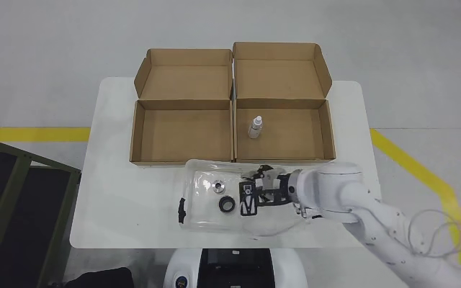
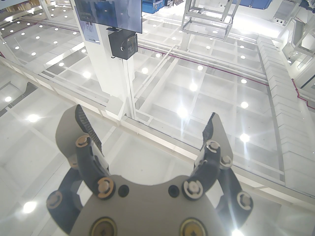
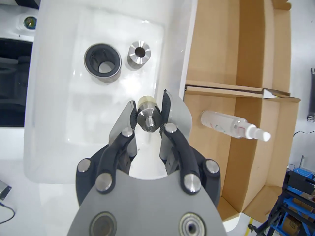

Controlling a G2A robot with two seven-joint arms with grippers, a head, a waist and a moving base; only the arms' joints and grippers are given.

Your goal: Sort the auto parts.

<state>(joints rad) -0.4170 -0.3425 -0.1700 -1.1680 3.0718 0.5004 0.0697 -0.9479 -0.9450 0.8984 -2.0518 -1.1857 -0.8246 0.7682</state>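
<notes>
My right gripper (image 3: 149, 110) is shut on a small metal fitting (image 3: 147, 116) with a threaded stub and a pale cap, held above the clear plastic bin (image 3: 49, 79). In the bin lie a dark ring bearing (image 3: 102, 62) and a steel collet (image 3: 139, 54). From above, the right gripper (image 1: 253, 193) hangs over the bin (image 1: 198, 173) near the ring (image 1: 227, 204) and the collet (image 1: 216, 188). A small spray bottle (image 1: 255, 127) stands in the right cardboard box (image 1: 317, 115); the same bottle (image 3: 231, 125) is seen past the bin. My left gripper (image 2: 147, 124) is open, pointing up at the ceiling.
Two open cardboard boxes sit side by side at the back of the white table (image 1: 115, 180); the left box (image 1: 184, 133) holds nothing. The bin's black latch (image 1: 181, 212) is at its left end. Yellow floor tape (image 1: 43, 134) runs beside the table.
</notes>
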